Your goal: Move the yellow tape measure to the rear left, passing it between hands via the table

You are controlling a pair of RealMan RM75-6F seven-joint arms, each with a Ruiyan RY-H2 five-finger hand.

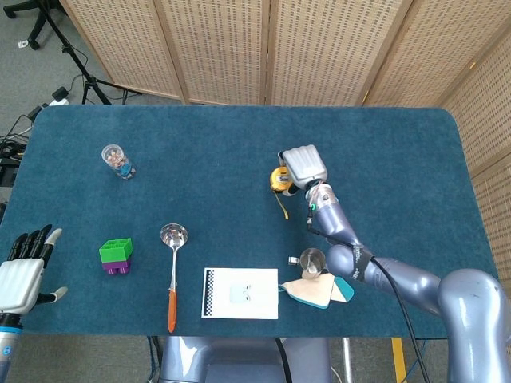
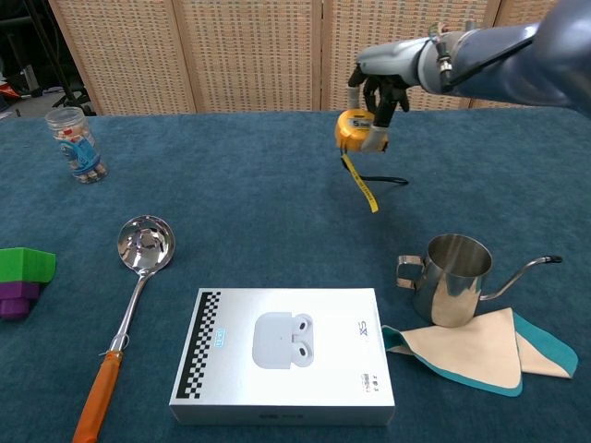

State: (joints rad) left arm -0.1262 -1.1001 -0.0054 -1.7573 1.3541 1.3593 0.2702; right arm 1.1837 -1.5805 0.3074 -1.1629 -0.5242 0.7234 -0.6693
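The counter (image 1: pixel 239 136), wide and covered in blue cloth, carries everything here. Near its front edge lies a white earbuds box (image 2: pixel 282 355), with a long ladle (image 2: pixel 138 268) to its left and a steel pitcher (image 2: pixel 452 277) standing on a folded cloth (image 2: pixel 489 355) to its right. Further left sit green and purple blocks (image 1: pixel 117 256), and a small clear jar (image 1: pixel 117 161) stands toward the rear left.

The right robot hand (image 2: pixel 383 88) hangs above the middle of the counter, fingers closed around the yellow tape measure (image 2: pixel 355 129), which is lifted clear of the cloth. A short length of its tape dangles below, and a black strap trails down to the surface. The left robot hand (image 1: pixel 20 275) waits above the front left corner, fingers spread and empty.

To my eye, the carry toward the middle is under way. Doing it well means setting the case down flat, somewhere the left arm can reach, well apart from the ladle and jar. The loose tape and strap could drag or snag, so a slow, low descent before letting go looks wise.
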